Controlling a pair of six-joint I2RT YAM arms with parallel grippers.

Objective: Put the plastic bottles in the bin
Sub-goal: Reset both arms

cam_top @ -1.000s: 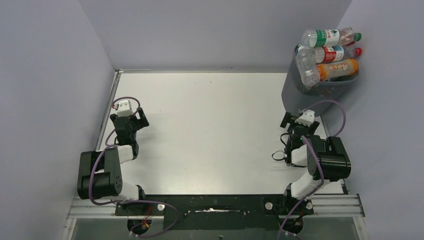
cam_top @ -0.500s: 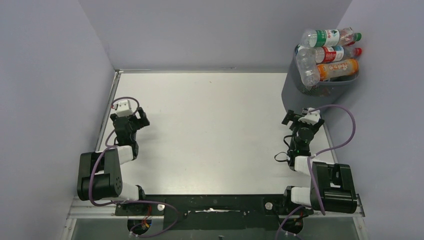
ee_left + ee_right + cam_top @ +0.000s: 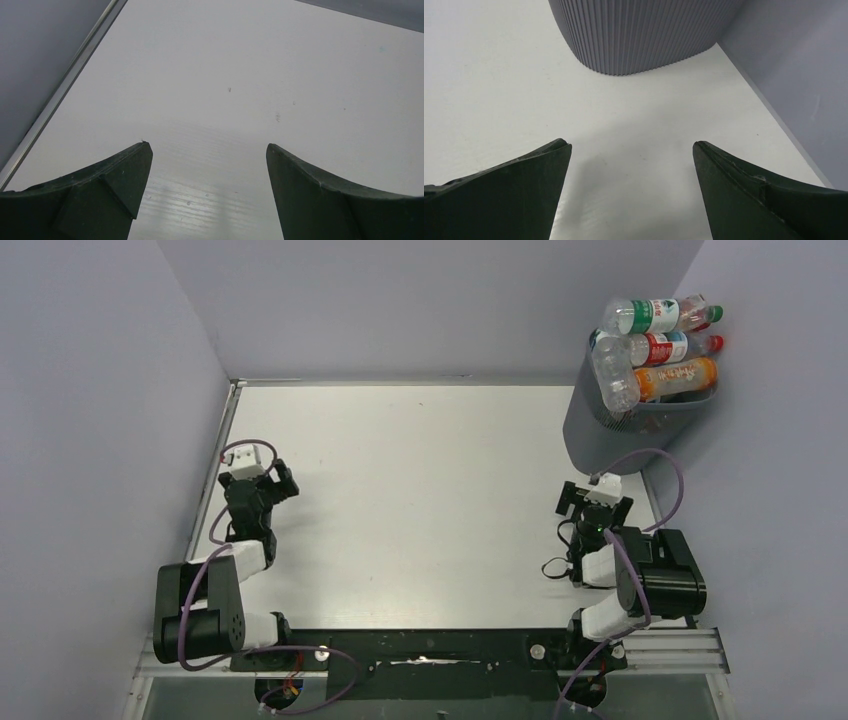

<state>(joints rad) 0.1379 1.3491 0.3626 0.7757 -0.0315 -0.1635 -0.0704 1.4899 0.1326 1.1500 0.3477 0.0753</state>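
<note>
Evidently done, or close to it: plastic bottles (image 3: pixel 650 347) heaped above the rim of the bin (image 3: pixel 590 435), at two o'clock on the table (image 3: pixel 430 490). Four countable on top: one green-labelled bottle (image 3: pixel 655 315), one red-labelled bottle (image 3: pixel 668 347), one orange bottle (image 3: pixel 682 378), and one clear bottle (image 3: pixel 612 375) at the nine o'clock edge of the pile. Any deeper ones hidden. None lying loose on the table. One bin, two tools.

Right tool (image 3: pixel 593 500), at six o'clock from the bin, pulled back from a reach toward it half a second ago. Jaws spread wide, nothing between them, only bare table and the ribbed bin wall ahead. Left tool (image 3: pixel 258 483), at nine o'clock, drawn slightly nearer, likewise agape and empty. Reads as both tools retiring, with no bottle left to fetch.
</note>
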